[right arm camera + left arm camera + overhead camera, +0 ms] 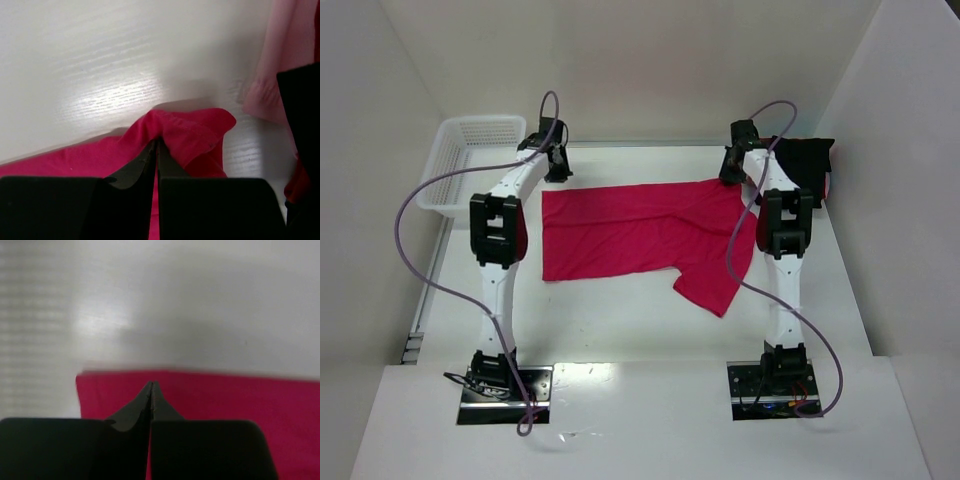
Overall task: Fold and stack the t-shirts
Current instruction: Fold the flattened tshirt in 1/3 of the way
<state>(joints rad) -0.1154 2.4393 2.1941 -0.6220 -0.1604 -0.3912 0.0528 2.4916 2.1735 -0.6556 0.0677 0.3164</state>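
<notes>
My right hand pinches a bunched corner of the red t-shirt, spread on the desk between both hands; my left hand is closed, grip unclear. Lifting, its corner may slip and skew the fold

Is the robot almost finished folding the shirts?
Not yet. Some folded shirts are stacked. The red t-shirt lies flat on the table. The right fingers pinch its far right corner, and the left fingers are shut above its far left corner. The black t-shirt sits folded on the stack at the back right.
</notes>
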